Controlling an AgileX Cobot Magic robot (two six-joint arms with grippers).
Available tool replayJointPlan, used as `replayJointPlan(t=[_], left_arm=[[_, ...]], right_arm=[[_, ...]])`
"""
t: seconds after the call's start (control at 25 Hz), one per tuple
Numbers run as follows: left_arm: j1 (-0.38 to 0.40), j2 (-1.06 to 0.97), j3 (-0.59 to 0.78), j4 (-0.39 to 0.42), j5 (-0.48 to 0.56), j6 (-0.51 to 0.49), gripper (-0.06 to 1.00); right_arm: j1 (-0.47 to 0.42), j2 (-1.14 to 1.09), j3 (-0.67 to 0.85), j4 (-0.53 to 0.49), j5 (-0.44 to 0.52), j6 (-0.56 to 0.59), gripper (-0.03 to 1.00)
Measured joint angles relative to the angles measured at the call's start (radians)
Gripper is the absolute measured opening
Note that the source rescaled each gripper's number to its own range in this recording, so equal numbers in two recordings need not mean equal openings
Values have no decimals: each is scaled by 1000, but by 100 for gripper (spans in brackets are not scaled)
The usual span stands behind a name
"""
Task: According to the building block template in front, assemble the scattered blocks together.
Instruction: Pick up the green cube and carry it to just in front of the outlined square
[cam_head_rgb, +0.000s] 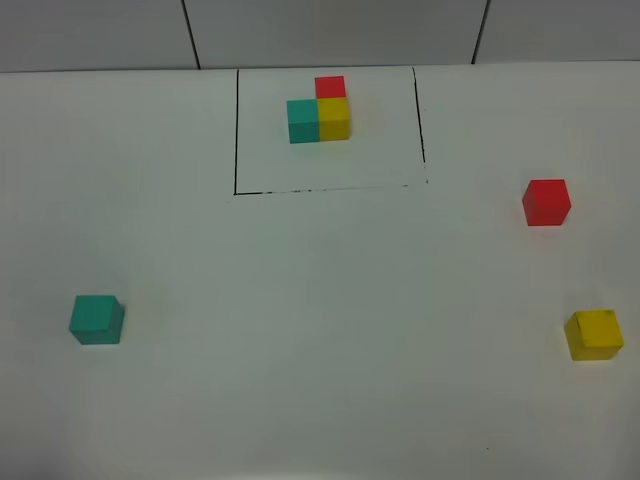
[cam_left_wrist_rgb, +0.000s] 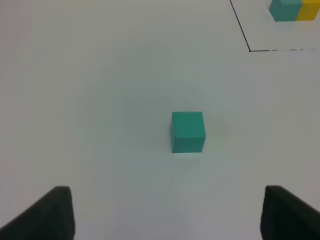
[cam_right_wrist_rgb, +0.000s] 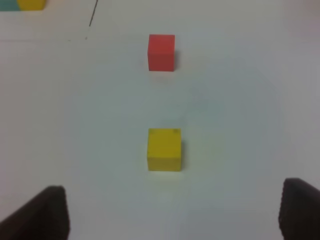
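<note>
Lying loose on the white surface (cam_head_rgb: 320, 400), the scattered blocks are three separate cubes, none touching another. The teal cube (cam_head_rgb: 97, 320) sits alone on the left side, toward the near edge. The red cube (cam_head_rgb: 546, 202) sits on the right side. The yellow cube (cam_head_rgb: 594, 335) lies nearer the front edge and a little further right, well apart from the red one. All three rest flat on a face.

The left jaws stand spread wide, their two dark tips showing at the edge of the left wrist view with only bare surface between them. The teal cube lies ahead of them, roughly on the line midway between the tips, clear of both and untouched. The right jaws are likewise spread and hold nothing. The yellow cube lies ahead of them, about centred between the tips, and the red cube sits beyond it, nearly in line.

At the far middle of the surface stands the building block template (cam_head_rgb: 320, 112): a teal and a yellow cube side by side, teal on the left, with a red cube touching the yellow one from behind. A thin black drawn rectangle (cam_head_rgb: 236, 130) frames it. The cluster sits in the far half of that frame, and the near line looks broken and faint toward its right end. Beyond the surface runs a pale wall (cam_head_rgb: 330, 30) with dark seams.
</note>
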Motion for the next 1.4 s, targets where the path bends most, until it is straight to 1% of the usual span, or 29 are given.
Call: replayJointPlan(t=[1.4], left_arm=[[0, 0, 0, 0, 0, 0, 80]], right_arm=[[0, 0, 0, 0, 0, 0, 72]])
